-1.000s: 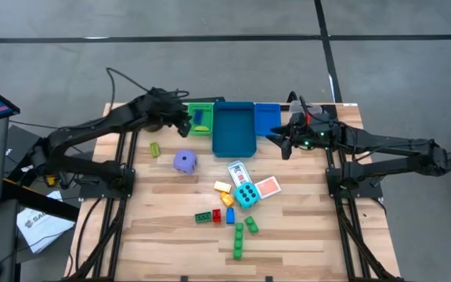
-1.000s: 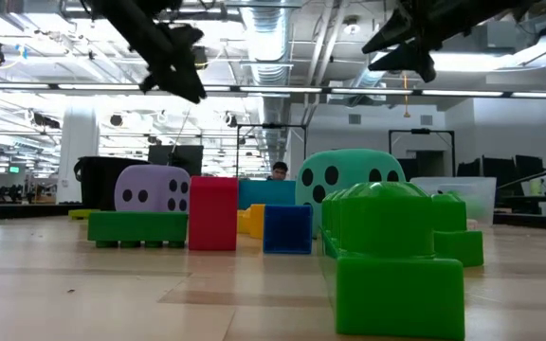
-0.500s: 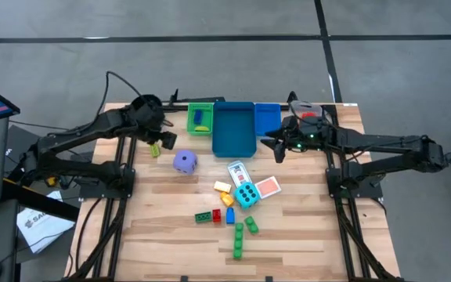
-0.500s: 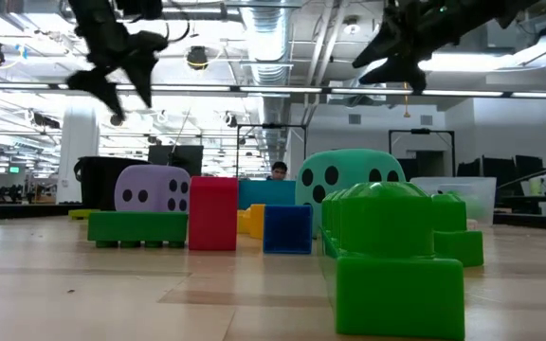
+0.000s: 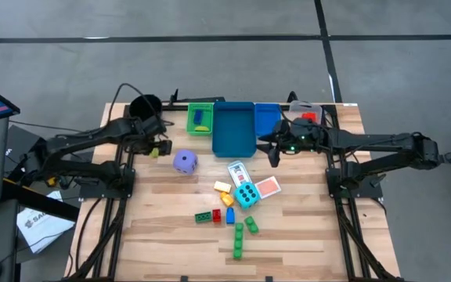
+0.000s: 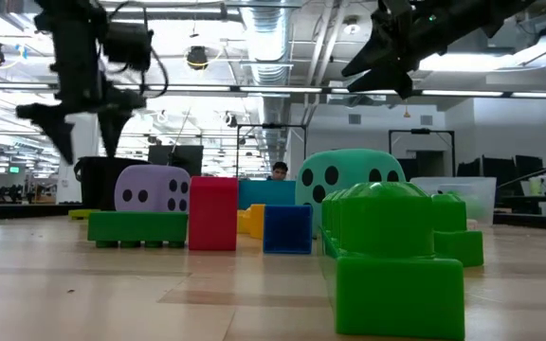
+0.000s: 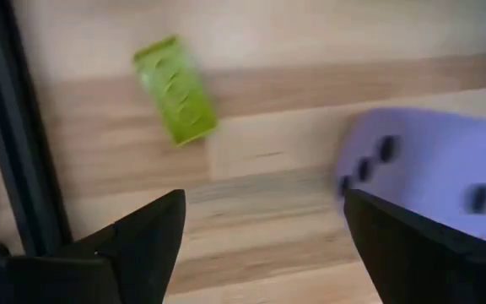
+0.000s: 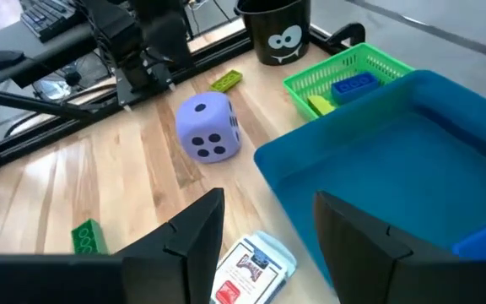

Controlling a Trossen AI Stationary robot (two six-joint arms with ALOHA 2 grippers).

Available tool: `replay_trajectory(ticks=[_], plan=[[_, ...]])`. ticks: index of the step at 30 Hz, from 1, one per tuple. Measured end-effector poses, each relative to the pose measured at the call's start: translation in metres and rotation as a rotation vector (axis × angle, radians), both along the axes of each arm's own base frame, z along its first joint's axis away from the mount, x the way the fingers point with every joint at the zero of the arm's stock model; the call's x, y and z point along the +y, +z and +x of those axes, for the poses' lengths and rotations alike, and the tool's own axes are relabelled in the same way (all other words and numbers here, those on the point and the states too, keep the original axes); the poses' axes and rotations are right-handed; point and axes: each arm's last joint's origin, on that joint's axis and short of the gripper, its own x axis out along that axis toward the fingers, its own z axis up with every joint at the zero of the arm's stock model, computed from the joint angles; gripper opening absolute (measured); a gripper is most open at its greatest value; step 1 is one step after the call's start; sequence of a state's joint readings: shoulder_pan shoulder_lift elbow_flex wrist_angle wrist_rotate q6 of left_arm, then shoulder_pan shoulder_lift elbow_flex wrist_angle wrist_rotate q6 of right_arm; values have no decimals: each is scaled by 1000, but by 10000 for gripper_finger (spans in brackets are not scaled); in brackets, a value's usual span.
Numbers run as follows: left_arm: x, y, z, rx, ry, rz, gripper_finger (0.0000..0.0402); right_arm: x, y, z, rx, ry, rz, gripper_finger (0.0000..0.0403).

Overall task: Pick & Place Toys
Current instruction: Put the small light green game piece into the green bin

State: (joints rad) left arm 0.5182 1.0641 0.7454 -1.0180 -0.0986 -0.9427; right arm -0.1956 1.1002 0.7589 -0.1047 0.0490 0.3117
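Left gripper (image 5: 156,146) hovers near the table's left edge, fingers (image 7: 142,241) wide apart and empty, green brick (image 7: 175,89) just ahead, purple die (image 7: 433,173) beside. Right gripper (image 5: 273,149) half-open, empty.

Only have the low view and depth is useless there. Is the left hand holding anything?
Observer: No. The left hand is open, with nothing between its fingers.
Operator: What's it lined up on?
Observer: A lime green brick lying on the table just ahead of the fingers. The purple die sits off to one side, apart from the brick.
Operator: And the right hand?
Observer: The right hand is open and empty, hanging over the table by a corner of the big blue bin.
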Motion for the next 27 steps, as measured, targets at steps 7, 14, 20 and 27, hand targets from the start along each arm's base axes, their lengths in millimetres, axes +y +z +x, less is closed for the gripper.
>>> replay_trajectory(ticks=[7,14,20,27], plan=[[-5,-34,-8,24,109,-39,317,1,1,0,5,46,-34,179],[-2,-56,-9,-59,217,-15,317,1,0,0,6,65,-24,179],[0,-70,-20,-26,272,-26,317,1,0,0,5,68,-22,179],[7,-70,-23,-36,319,20,317,1,0,1,5,68,-22,179]])
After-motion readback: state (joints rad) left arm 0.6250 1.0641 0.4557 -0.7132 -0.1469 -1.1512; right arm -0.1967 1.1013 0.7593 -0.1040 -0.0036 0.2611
